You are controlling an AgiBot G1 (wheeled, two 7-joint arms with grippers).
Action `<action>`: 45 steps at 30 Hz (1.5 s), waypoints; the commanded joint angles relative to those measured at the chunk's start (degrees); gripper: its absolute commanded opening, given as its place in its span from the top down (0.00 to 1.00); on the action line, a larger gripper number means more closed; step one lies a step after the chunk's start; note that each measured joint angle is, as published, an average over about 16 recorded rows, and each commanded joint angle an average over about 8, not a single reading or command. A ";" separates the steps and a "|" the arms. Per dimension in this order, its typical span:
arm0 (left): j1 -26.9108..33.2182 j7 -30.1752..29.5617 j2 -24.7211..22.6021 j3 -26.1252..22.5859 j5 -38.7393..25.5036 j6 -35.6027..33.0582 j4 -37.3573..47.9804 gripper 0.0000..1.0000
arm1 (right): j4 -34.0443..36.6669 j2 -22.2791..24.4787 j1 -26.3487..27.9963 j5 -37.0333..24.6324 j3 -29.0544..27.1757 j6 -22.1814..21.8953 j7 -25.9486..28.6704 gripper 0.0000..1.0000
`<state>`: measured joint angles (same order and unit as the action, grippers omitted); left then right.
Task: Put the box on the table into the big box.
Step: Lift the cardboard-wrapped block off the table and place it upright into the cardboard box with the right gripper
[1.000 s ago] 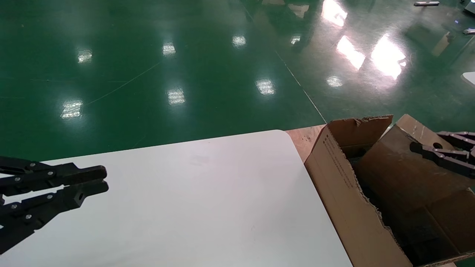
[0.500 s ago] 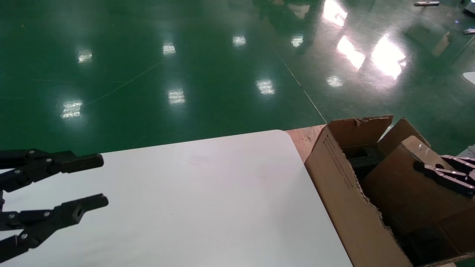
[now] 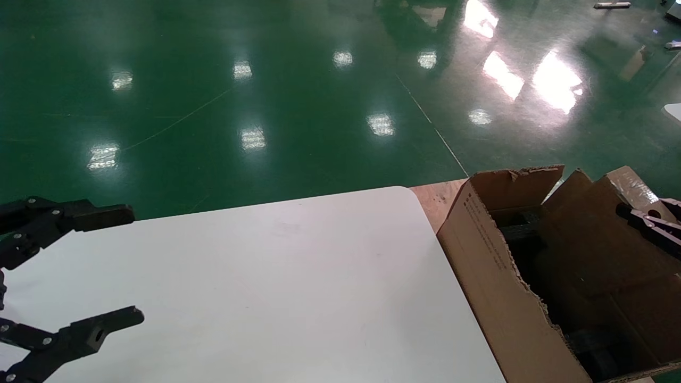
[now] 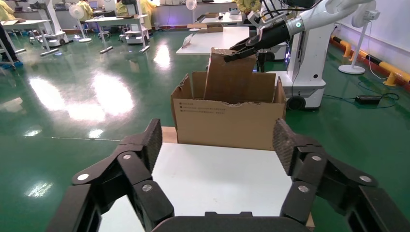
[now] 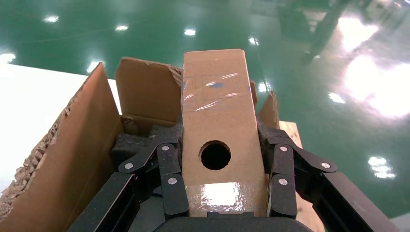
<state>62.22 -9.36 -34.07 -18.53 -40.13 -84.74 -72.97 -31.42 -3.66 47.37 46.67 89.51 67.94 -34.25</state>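
Observation:
The box (image 3: 596, 229), brown with a round hole in its top face, stands tilted inside the big box (image 3: 489, 266), its upper end above the torn rim. My right gripper (image 3: 641, 219) is shut on it. In the right wrist view the fingers (image 5: 169, 162) clamp both sides of the box (image 5: 217, 96) over black foam (image 5: 130, 142). My left gripper (image 3: 127, 266) hovers open over the left end of the table (image 3: 276, 276), nothing between its pads (image 4: 152, 137). The left wrist view faces the big box (image 4: 227, 123) across the table (image 4: 212, 179).
The big box rests on a wooden board (image 3: 433, 199) right against the table's right edge. Black foam (image 3: 524, 223) fills its far end. Glossy green floor (image 3: 266, 106) lies beyond the table. Another white table corner (image 3: 673, 110) shows far right.
My left gripper has gone from shut to wide open. My right gripper has shifted right with the box, which now stands steeper in the big box.

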 commanded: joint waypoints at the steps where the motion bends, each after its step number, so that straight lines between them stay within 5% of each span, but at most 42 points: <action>1: 0.00 0.00 0.00 0.00 0.00 0.00 0.00 0.00 | -0.74 -0.12 -1.93 3.70 0.71 -0.07 -1.82 1.00; 19: 0.01 0.02 0.01 -0.03 0.02 0.01 0.00 0.00 | -10.86 1.28 -10.81 22.02 5.20 -0.52 -11.57 1.00; 45: 0.02 0.04 0.03 -0.07 0.05 0.03 0.00 0.00 | -13.30 1.40 -15.04 31.14 8.33 -1.03 -13.96 1.00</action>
<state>62.23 -9.33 -34.04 -18.60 -40.08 -84.71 -72.97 -44.68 -2.36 32.35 77.75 97.81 66.97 -48.18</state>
